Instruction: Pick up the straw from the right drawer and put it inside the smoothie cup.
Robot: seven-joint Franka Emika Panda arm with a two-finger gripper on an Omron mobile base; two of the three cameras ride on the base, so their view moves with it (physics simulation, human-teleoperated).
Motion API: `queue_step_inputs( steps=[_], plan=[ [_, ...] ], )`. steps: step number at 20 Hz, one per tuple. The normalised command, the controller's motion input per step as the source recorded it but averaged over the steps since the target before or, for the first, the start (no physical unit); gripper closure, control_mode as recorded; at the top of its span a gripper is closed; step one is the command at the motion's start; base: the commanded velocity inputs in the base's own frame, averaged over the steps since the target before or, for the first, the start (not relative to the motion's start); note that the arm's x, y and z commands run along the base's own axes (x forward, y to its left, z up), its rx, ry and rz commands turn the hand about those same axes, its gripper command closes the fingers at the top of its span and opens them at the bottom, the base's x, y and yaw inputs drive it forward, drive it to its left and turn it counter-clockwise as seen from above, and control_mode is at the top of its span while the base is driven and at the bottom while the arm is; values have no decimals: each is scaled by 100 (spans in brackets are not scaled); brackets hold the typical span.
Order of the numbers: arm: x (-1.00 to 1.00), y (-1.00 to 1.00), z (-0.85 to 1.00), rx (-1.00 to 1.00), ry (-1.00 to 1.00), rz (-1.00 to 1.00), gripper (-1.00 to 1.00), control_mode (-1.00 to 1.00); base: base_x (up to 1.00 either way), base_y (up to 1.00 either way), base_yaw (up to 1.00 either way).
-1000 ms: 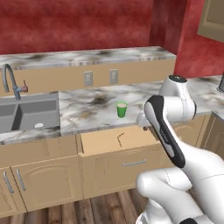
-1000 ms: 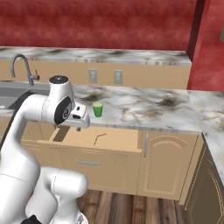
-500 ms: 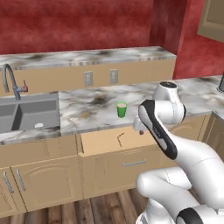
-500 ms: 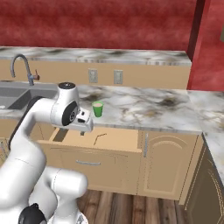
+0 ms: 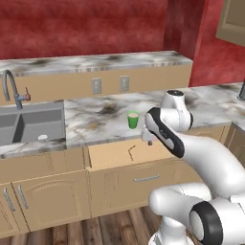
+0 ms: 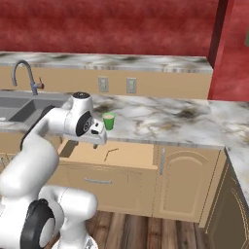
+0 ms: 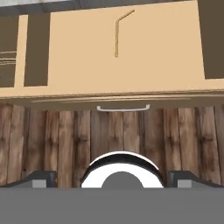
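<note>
The straw [image 7: 117, 33] lies in the open drawer [image 5: 115, 155]; the cup [image 5: 132, 120] stands near the bench [image 5: 95, 119] front edge. Gripper [image 5: 149, 140] above the drawer, spread unclear.

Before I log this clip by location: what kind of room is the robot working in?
A kitchen, rendered rather than real: a sink with a curved tap, a marble counter over wooden cabinets, and an open drawer holding a straw.

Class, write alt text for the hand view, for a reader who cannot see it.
A thin bent straw lies alone on the bare floor of the open drawer, seen from above. The drawer's silver handle sits below it in the picture, over dark wood flooring.
</note>
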Motion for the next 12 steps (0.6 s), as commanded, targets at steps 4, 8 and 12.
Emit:
queue_step_inputs(
  steps=[4,8,12],
  plan=[
    [37,2,-32,0,9,0,-100,-100,0,0,0],
    [26,0,-44,0,10,0,-100,-100,0,0,0],
    [24,0,-42,0,9,0,-100,-100,0,0,0]
  ],
)
